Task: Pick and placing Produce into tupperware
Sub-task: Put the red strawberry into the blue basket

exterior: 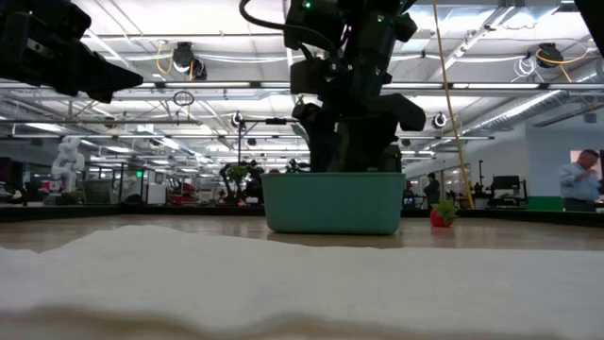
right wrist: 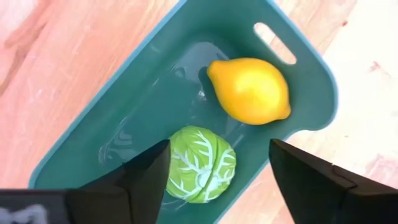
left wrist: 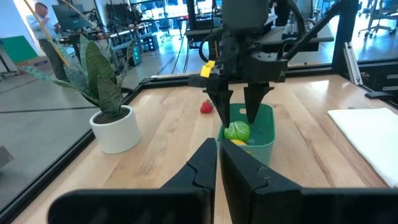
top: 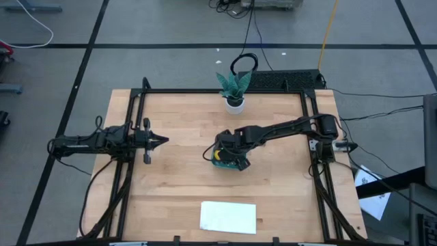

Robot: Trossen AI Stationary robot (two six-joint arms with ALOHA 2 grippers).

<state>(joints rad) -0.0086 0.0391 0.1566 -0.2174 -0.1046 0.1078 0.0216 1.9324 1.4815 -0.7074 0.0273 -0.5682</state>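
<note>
No readable brand, label or writing on any item. Your teal tupperware [right wrist: 311,81] sits mid-table w/ a slot handle in its rim. Inside: yellow lemon [right wrist: 250,90] and round green piece [right wrist: 200,165], pale-veined, just apart from each other. Red piece [left wrist: 206,107] lies on the wood table [top: 177,171] near the tub, outside it. Right gripper [left wrist: 239,111] hangs over the tub, fingers spread, empty. Left gripper [top: 162,141] waits at table's left side, fingers together. Potted plant [top: 234,89] at far edge, white sheet [top: 228,216] at near edge. Room behind: open lab w/ ceiling lights.
</note>
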